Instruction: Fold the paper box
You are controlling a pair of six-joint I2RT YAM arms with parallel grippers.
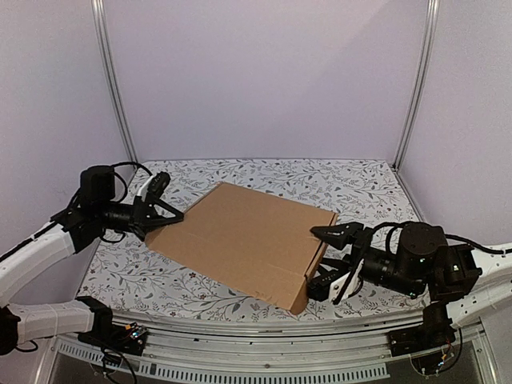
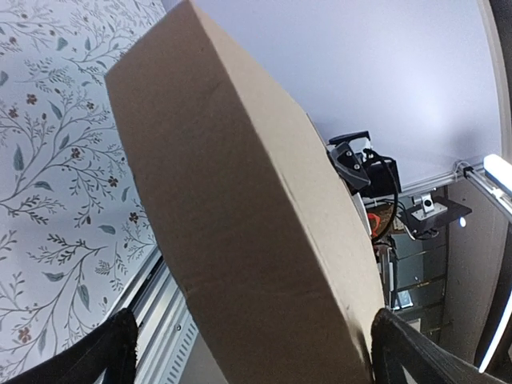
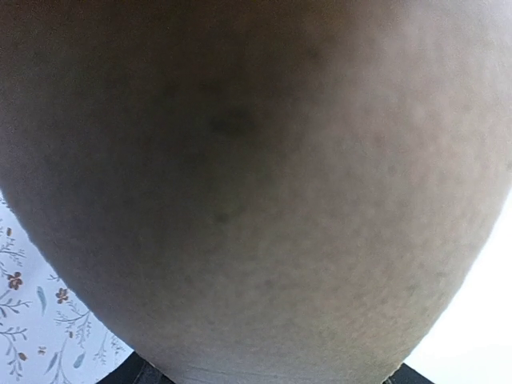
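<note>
Above the floral table (image 1: 240, 172), your paper box (image 1: 240, 240) is up in the air, closed and flat, contents hidden. Your left gripper (image 1: 170, 198) gapes wide around its left corner. Your right gripper (image 1: 314, 260) straddles its right edge; whether it pinches, I cannot tell.

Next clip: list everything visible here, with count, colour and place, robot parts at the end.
tablecloth: one, white with grey leaf print, spread under everything
cardboard box: one, plain brown, closed and flat, up in the air above the middle of the tablecloth
metal posts: two, silver, at the back corners
walls: pale, plain, behind and at both sides
left arm: one, white and black, at left
right arm: one, black and white, at right
left fingers: two, black, spread open around the box's left corner
right fingers: two, black, above and below the box's right edge, grip unclear
</note>
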